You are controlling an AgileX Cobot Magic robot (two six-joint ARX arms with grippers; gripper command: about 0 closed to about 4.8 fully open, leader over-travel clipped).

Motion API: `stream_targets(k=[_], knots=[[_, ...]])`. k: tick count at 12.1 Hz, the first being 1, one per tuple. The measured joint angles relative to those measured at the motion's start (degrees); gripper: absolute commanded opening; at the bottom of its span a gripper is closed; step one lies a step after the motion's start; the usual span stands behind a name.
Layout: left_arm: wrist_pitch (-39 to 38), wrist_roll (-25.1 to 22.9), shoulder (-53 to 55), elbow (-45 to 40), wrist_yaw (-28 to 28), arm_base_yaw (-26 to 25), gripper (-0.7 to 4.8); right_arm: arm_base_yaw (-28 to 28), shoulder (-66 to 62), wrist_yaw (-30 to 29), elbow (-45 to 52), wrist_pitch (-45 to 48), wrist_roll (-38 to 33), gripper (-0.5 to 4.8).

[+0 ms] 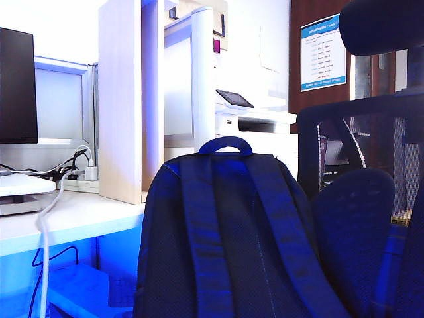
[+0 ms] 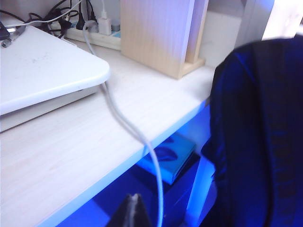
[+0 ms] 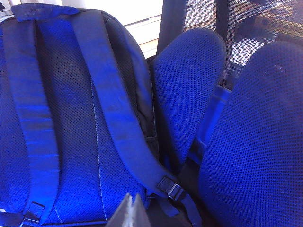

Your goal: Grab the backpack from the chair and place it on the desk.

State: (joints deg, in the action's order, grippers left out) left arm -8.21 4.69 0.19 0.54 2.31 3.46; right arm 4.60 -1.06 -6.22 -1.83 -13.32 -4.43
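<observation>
Desk [image 1: 79,222] was bare near its edge. Chair [image 1: 371,132] carried the backpack [image 1: 225,238], upright, straps outward, beside the desk. Left gripper [image 2: 134,213] and right gripper [image 3: 130,213] were both closed, empty, clear of it. Nothing done; grasp, lift, placement remained.

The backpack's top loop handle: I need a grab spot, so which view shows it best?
The exterior view: the loop handle arches clear above the backpack. The right wrist view shows it only at the top left edge; the left wrist view, one side.

An office: a desk [image 1: 79,218] with monitor [image 1: 18,86], printer [image 1: 255,119], mesh chair [image 1: 371,146].
</observation>
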Motion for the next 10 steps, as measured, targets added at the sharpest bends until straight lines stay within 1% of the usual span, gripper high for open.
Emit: stream_targets(k=[3,10], knots=[[3.0,0.3,0.0,0.0,0.0,0.0,-0.05,0.0,0.0,0.0,0.0,0.0,0.0,-0.06],[3.0,0.5,0.0,0.0,0.2,0.0,-0.04,0.0,0.0,0.0,0.0,0.0,0.0,-0.06]])
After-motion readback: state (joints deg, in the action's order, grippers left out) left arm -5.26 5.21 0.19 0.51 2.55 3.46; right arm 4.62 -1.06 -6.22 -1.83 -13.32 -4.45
